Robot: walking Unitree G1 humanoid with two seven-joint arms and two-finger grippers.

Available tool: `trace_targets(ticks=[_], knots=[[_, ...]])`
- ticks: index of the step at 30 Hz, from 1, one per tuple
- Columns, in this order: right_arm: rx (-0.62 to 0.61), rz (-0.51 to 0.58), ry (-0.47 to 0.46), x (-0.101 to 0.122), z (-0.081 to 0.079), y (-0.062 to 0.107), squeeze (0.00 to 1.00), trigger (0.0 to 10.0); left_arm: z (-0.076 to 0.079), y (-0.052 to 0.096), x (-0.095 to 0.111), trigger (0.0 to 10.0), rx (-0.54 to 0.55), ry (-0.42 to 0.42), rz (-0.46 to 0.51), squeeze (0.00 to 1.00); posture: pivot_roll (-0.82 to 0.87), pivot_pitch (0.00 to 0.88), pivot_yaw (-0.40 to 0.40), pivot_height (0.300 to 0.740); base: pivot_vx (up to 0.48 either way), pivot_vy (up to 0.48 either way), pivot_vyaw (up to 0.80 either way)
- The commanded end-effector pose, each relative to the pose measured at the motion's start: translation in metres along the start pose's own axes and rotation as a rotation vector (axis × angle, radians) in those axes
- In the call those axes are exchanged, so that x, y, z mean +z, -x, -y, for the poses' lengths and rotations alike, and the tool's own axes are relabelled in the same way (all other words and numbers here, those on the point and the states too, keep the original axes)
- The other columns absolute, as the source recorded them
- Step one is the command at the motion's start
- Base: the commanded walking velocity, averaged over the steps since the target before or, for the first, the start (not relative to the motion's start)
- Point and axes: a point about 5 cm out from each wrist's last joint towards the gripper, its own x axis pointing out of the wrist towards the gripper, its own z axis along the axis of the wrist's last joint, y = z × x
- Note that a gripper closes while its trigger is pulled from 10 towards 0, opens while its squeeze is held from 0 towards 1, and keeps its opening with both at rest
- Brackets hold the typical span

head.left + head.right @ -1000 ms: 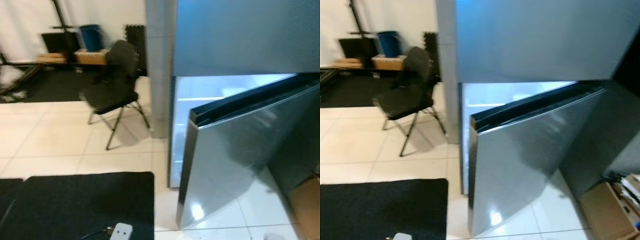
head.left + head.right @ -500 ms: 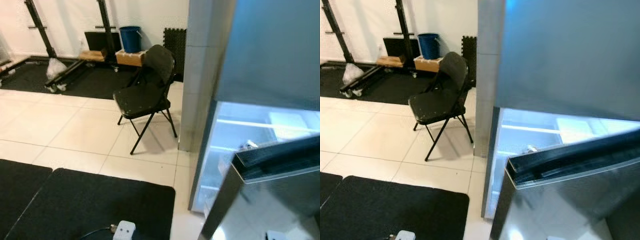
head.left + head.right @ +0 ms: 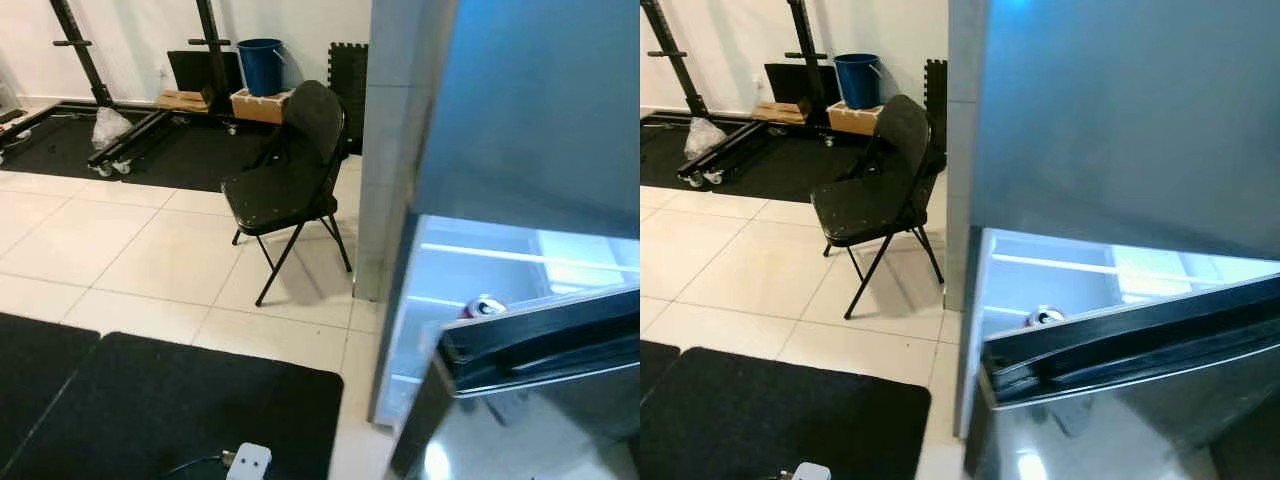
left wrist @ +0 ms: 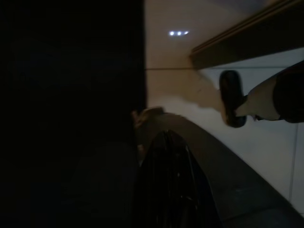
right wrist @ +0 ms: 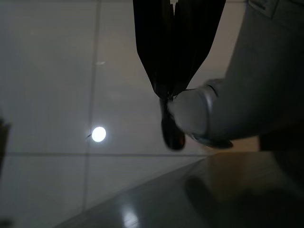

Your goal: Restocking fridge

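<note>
The steel fridge (image 3: 520,110) stands at the right with its lower door (image 3: 540,400) swung partly open toward me. Inside, the lit compartment (image 3: 1060,275) shows white shelves. A red and silver can (image 3: 482,306) stands just behind the door's top edge. My left gripper (image 4: 166,137) hangs in the dark beside my leg, fingers together. My right gripper (image 5: 170,92) points down at the pale tiled floor, fingers pressed together and holding nothing.
A black folding chair (image 3: 290,170) stands on the tiles left of the fridge. A black mat (image 3: 170,410) with a white plug box (image 3: 247,462) lies near my feet. A blue bucket (image 3: 260,65), boxes and a black rack (image 3: 80,50) line the back wall.
The camera has swung, so the whole picture has shifted. The can inside the fridge has come into sight above the door's top edge. The chair has not moved.
</note>
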Motion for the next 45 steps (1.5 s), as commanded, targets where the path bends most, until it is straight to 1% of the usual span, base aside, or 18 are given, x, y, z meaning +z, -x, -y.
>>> trace_targets(ticks=[1,10,14,23,24,28,29,30,32,34,35,38,39,40,41,42,43,45], knots=[[-0.008,-0.012,-0.006,-0.004,0.003,0.001,0.00,10.0,-0.002,0.001,-0.001,10.0,0.001,-0.010,-0.010,0.00,-0.02,0.000,0.006,0.740,0.000,-0.446,0.00],[-0.010,-0.012,-0.002,-0.004,0.003,0.001,0.00,10.0,-0.001,0.000,0.000,10.0,-0.002,-0.010,-0.009,0.00,-0.02,0.000,0.007,0.740,0.000,-0.428,0.00],[-0.007,-0.018,0.001,-0.007,0.003,0.002,0.00,10.0,-0.002,0.000,-0.001,10.0,0.017,0.005,-0.003,0.00,-0.02,0.000,0.006,0.740,0.000,0.000,0.00],[-0.001,-0.018,0.004,-0.007,0.001,0.001,0.00,10.0,-0.004,0.001,-0.003,10.0,0.039,0.005,-0.011,0.00,-0.02,0.000,0.007,0.740,0.000,0.000,0.00],[0.000,-0.018,0.005,-0.007,0.002,0.001,0.00,10.0,-0.007,0.002,-0.004,10.0,0.067,0.013,-0.012,0.00,-0.02,0.000,0.007,0.740,0.000,0.000,0.00],[0.000,-0.018,0.005,-0.007,0.002,0.001,0.00,10.0,-0.011,0.003,-0.004,10.0,0.105,0.041,-0.005,0.00,-0.02,0.000,0.008,0.740,0.000,0.000,0.00],[0.000,-0.017,0.006,-0.006,0.002,0.001,0.00,10.0,-0.014,0.004,-0.004,10.0,0.127,0.056,-0.002,0.00,-0.02,0.000,0.008,0.740,0.000,0.000,0.00],[0.001,-0.019,0.007,-0.007,0.002,0.002,0.00,10.0,-0.024,0.007,-0.003,10.0,0.208,0.141,0.015,0.00,-0.02,0.000,0.008,0.740,0.000,0.000,0.00],[0.002,-0.019,0.007,-0.007,0.002,0.002,0.00,10.0,-0.030,0.009,-0.003,10.0,0.253,0.197,0.024,0.00,-0.02,0.000,0.008,0.740,0.000,0.000,0.00],[0.002,-0.022,0.009,-0.008,0.002,0.002,0.00,10.0,-0.033,0.010,-0.005,10.0,0.269,0.267,0.023,0.00,-0.02,0.000,0.008,0.740,0.000,0.000,0.00],[0.002,-0.022,0.009,-0.008,0.002,0.002,0.00,10.0,-0.033,0.010,-0.005,10.0,0.269,0.267,0.023,0.00,-0.02,0.000,0.008,0.740,0.000,0.000,0.00],[0.005,-0.022,0.011,-0.007,0.001,0.002,0.00,10.0,-0.035,0.011,-0.009,10.0,0.280,0.327,0.018,0.00,-0.02,0.000,0.010,0.740,0.000,0.000,0.00],[0.008,-0.022,0.014,-0.007,0.001,0.001,0.00,10.0,-0.037,0.014,-0.017,10.0,0.302,0.423,-0.004,0.00,-0.02,0.000,0.010,0.740,0.000,0.000,0.00],[0.008,-0.022,0.014,-0.007,0.001,0.001,0.00,10.0,-0.037,0.014,-0.017,10.0,0.302,0.423,-0.004,0.00,-0.02,0.000,0.010,0.740,0.000,0.000,0.00],[0.009,-0.024,0.015,-0.008,0.001,0.001,0.00,10.0,-0.035,0.014,-0.023,10.0,0.296,0.470,-0.033,0.00,-0.02,0.000,0.011,0.740,0.000,0.000,0.00],[0.010,-0.025,0.017,-0.008,0.000,0.002,0.00,10.0,-0.033,0.015,-0.028,10.0,0.287,0.494,-0.061,0.00,-0.01,0.000,0.010,0.740,0.000,0.000,0.00],[0.011,-0.028,0.020,-0.009,0.000,0.002,0.00,10.0,-0.029,0.014,-0.032,10.0,0.253,0.479,-0.086,0.00,-0.02,0.000,0.011,0.740,0.000,0.000,0.00],[0.012,-0.029,0.022,-0.009,0.000,0.002,0.00,10.0,-0.026,0.014,-0.034,10.0,0.231,0.467,-0.101,0.00,-0.02,0.000,0.011,0.740,0.000,0.000,0.00]])
